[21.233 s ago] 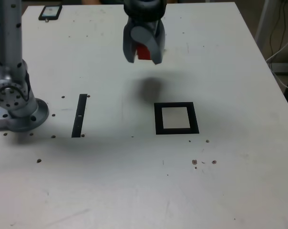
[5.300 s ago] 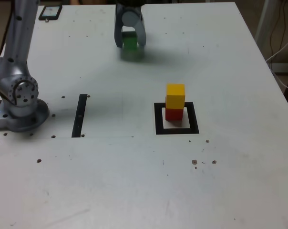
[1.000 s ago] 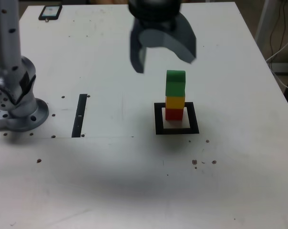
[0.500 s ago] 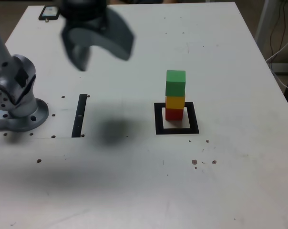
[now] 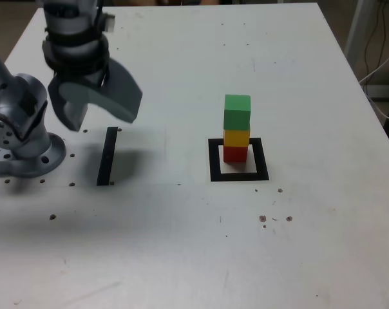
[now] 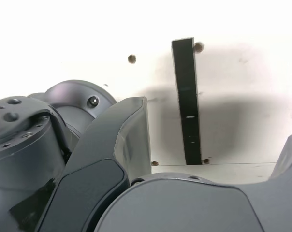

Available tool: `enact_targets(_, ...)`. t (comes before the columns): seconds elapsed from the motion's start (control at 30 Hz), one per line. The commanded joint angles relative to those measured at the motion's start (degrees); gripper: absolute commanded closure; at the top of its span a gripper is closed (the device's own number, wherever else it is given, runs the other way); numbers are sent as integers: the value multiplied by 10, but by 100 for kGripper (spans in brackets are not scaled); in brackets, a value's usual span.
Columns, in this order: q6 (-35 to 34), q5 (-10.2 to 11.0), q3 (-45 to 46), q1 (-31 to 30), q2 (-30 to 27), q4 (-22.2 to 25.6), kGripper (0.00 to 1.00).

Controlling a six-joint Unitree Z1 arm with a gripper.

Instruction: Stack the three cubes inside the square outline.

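Three cubes stand stacked in the exterior view: the red cube [image 5: 234, 153] at the bottom, the yellow cube [image 5: 236, 137] on it, the green cube [image 5: 237, 112] on top, slightly offset. The stack rests inside the black square outline [image 5: 214, 160]. My gripper [image 5: 99, 114] hangs open and empty far to the exterior view's left of the stack, above the thin black strip [image 5: 107, 156]. In the wrist view my gripper [image 6: 213, 140] shows wide jaws with nothing between them, only the strip [image 6: 187, 104] below; no cube appears there.
The arm's grey base [image 5: 24, 145] sits at the exterior view's left edge, also seen as the base [image 6: 35, 140] in the wrist view. A dark phone-like object [image 5: 67, 16] lies at the far left corner. Cables [image 5: 378, 64] hang beyond the table's right edge.
The open gripper has swung from above the stack to the exterior view's left and is now over the black strip. The three-cube stack stands still.
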Motion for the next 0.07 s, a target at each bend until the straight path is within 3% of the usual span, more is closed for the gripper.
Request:
enact_targets(0.0,1,-11,20,1,2,-14,1)
enact_targets(0.03,1,-15,29,1,2,-18,1)
